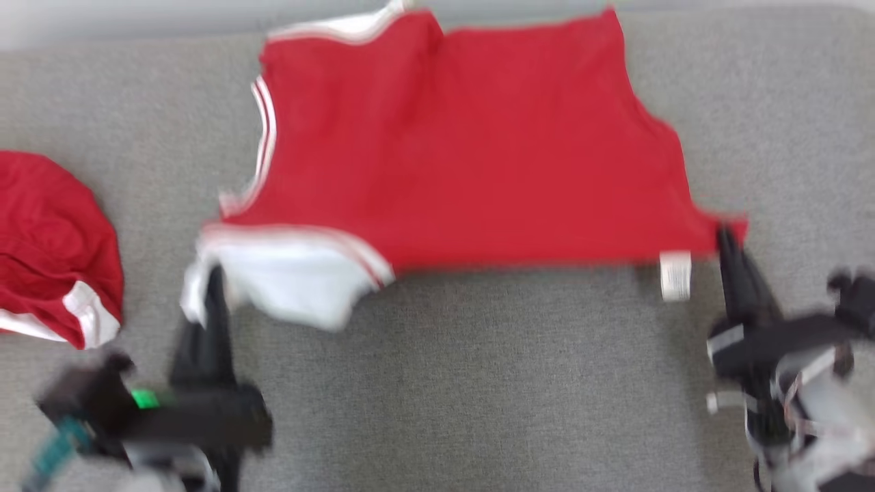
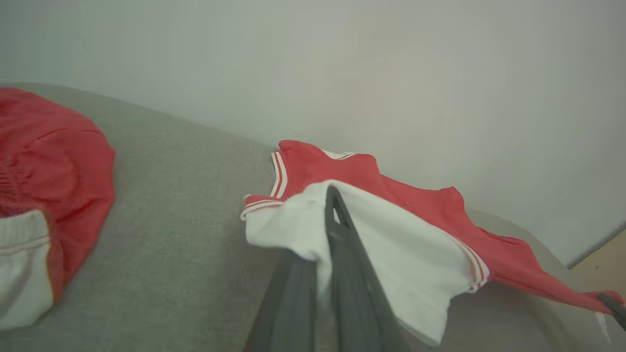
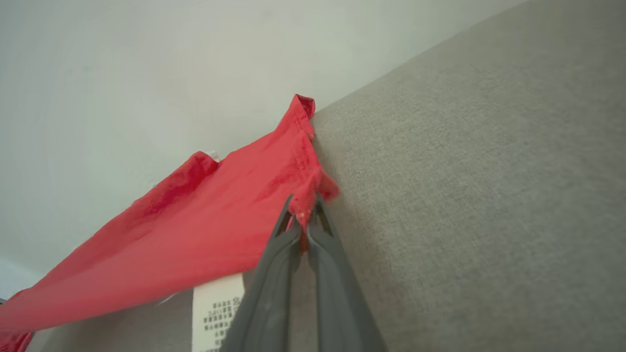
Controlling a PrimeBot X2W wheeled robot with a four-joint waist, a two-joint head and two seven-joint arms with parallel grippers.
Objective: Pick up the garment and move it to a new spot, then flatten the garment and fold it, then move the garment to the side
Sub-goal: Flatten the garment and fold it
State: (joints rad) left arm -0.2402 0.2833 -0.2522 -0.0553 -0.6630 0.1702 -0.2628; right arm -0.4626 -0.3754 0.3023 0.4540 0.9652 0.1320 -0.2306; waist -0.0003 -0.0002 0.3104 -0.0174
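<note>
Garment (image 1: 465, 157) spread taut, mid frame.
My left gripper (image 1: 213, 280) clamps its white corner, right gripper (image 1: 726, 239) its red corner; long axis runs left-right, cloth up-frame of both.

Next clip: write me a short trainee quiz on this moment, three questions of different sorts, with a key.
1. True or false: the left tool and the right tool are each shut on the red shirt.
2. Which part of the shirt does the left tool grip? A) the white sleeve B) the far hem C) a red shoulder strap
3. Fill in: the white label hangs from the shirt's edge close to the ___ tool.
Key: 1 true; 2 A; 3 right.
</note>
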